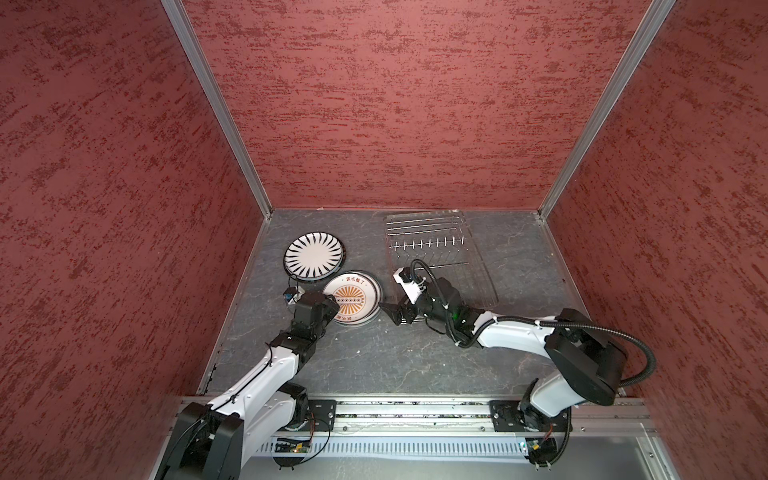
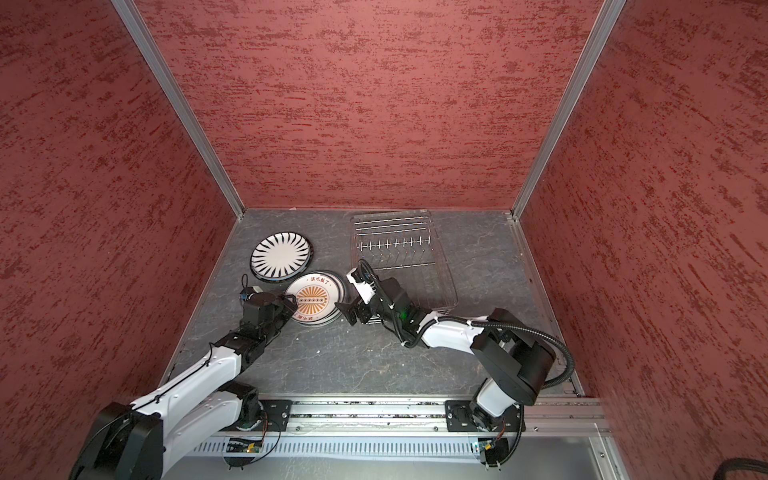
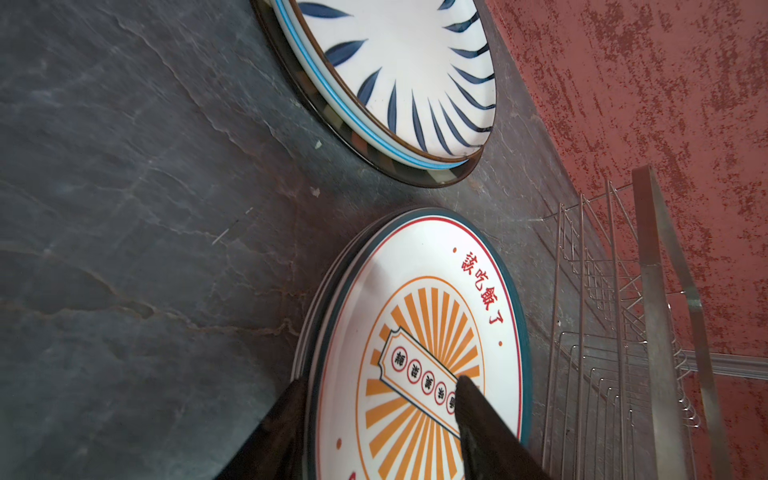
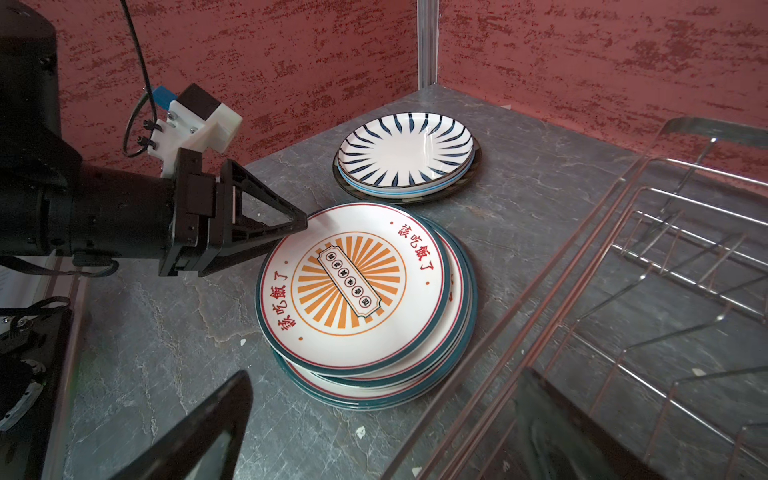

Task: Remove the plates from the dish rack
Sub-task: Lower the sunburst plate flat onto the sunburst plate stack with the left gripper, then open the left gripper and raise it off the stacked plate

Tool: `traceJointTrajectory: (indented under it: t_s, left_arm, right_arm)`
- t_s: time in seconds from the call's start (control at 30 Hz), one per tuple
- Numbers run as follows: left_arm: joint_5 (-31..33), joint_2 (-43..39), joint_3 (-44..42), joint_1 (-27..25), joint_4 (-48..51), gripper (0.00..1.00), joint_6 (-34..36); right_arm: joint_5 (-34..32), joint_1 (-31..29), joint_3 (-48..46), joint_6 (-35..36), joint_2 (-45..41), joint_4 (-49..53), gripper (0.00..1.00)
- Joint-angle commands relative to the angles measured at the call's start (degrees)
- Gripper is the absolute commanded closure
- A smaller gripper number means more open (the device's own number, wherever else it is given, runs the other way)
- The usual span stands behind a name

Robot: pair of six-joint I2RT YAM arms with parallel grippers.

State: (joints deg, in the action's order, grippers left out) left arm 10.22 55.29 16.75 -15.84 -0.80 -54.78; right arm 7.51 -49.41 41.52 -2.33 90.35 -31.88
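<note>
At nine o'clock on your tabletop (image 1: 374,365): sunburst plates (image 1: 353,299), stacked by pattern; striped plates (image 1: 314,254) at ten; dish rack (image 1: 432,249) at one, bare. Your left hand (image 4: 291,232) half-spread astride the top rim, probably settling it, grip untellable; right hand (image 4: 386,378) wide, empty.

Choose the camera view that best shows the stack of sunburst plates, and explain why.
The right wrist view: the stack of sunburst plates appears nearly whole and close, its offset rims visible. Both top views show it small, from above. The left wrist view crops it.
</note>
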Motion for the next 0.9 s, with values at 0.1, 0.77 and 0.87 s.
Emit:
traceJointTrajectory:
  t_s: [0.1, 0.77, 0.87]
  left_arm:
    - [1.6, 1.2, 1.7, -1.5, 0.8, 0.51, 0.6]
    - [4.9, 4.8, 3.5, -5.8, 0.0, 0.54, 1.5]
    - [5.3, 4.7, 3.5, -5.5, 0.7, 0.53, 0.9]
  right_arm:
    - [-2.2, -0.4, 0.4, 1.8, 0.9, -2.2, 0.01]
    - [-4.1, -0.4, 0.4, 1.5, 1.6, -2.0, 0.01]
    - [-4.4, -0.4, 0.2, 1.5, 1.4, -1.9, 0.01]
